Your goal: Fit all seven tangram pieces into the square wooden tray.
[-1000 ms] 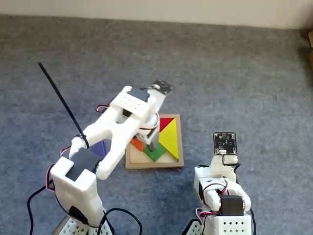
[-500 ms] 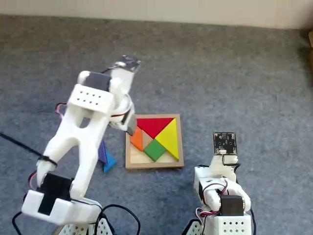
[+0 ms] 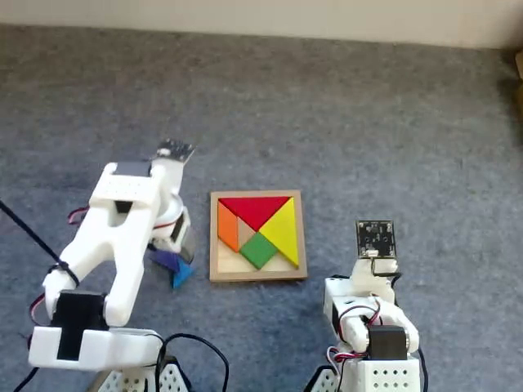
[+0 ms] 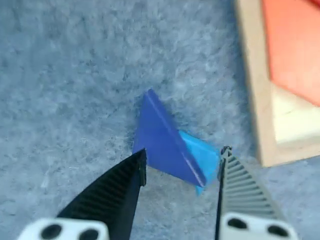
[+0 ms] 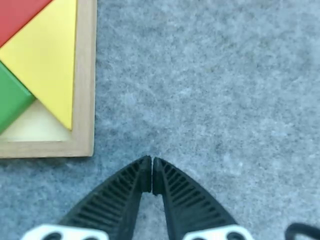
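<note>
Tray (image 3: 258, 277) holds red, orange, yellow, green pieces (image 3: 256, 211); left gripper (image 4: 183, 151) spread astride blue pieces (image 4: 165, 145); right gripper (image 5: 151, 160) pressed together.

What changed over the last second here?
The left pincer swung off the tray to the carpet beside it, and now hangs open over the dark blue piece and light blue piece. Nothing was grasped. The right arm and the tray stayed put.

A grey-blue, short-pile carpet (image 3: 392, 122) spreads across most of the view, its nap mottled under soft, even light that casts only faint shadows. Along its far edge runs a pale cream strip (image 3: 245, 16). A small tan object (image 3: 520, 67) pokes in at the right edge.
</note>
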Controlling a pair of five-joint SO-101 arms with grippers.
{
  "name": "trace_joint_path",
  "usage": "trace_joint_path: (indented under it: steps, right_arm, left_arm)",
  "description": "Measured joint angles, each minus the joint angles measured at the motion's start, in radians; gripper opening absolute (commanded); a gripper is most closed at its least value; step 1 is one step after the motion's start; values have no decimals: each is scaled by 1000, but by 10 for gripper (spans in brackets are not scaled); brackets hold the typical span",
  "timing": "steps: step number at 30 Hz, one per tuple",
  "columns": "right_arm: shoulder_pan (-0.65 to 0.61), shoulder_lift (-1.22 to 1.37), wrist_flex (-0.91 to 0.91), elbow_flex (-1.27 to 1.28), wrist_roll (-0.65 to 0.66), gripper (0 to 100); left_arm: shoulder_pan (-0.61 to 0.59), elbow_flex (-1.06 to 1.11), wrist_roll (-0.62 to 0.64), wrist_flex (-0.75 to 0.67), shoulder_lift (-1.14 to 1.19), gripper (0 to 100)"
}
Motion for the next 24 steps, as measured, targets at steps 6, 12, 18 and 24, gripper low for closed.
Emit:
trace_joint_path:
  steps: [6, 12, 18, 24]
  right_arm:
    - [0, 0, 0, 0, 0, 18]
    - [0, 0, 0, 0, 0, 18]
    - [0, 0, 0, 0, 0, 18]
    - [0, 0, 0, 0, 0, 18]
  left_arm:
    - [-153, 72, -115, -61, 0, 235]
    - [-296, 72, -193, -61, -8, 235]
    - [-324, -8, -203, 52, -9, 234]
    - [-273, -66, -192, 178, -57, 234]
